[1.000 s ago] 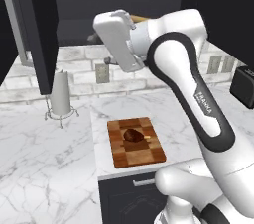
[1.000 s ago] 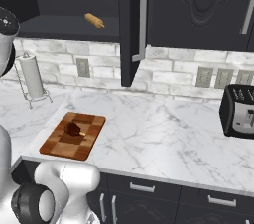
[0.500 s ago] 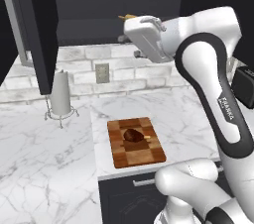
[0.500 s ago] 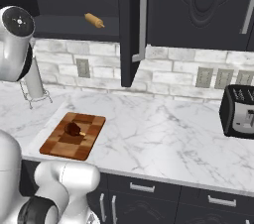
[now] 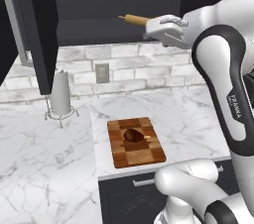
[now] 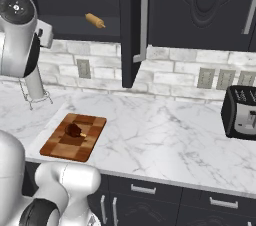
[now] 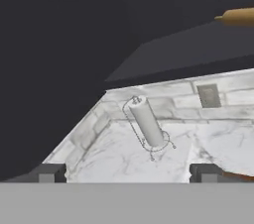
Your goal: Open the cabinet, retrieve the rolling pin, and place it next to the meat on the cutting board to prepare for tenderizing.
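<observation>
The black cabinet [image 5: 37,29] stands open, its doors swung out. The tan rolling pin [image 5: 134,19] lies on its shelf, also seen from the right [image 6: 94,20] and at the hand view's top right [image 7: 238,17]. My gripper [image 5: 151,32] hangs at shelf height just right of the pin's end. In the hand view the gripper [image 7: 126,173] is open, its fingertips [image 7: 47,172] wide apart with nothing between them. Below on the marble counter lies the checkered cutting board [image 5: 135,141] with the small reddish-brown meat [image 5: 133,135] on it. Both show from the right too: the board [image 6: 55,146] and the meat [image 6: 74,130].
A paper towel roll on a wire stand [image 5: 61,94] sits left of the board by the brick backsplash. The open right-hand door [image 6: 132,25] juts out over the counter. A toaster [image 6: 241,112] stands far right. Dark drawers [image 6: 145,190] run under the counter edge.
The arm has swung to the right and its hand has risen to the open shelf, ending beside the rolling pin. The gripper stayed open. Nothing on the counter moved.
</observation>
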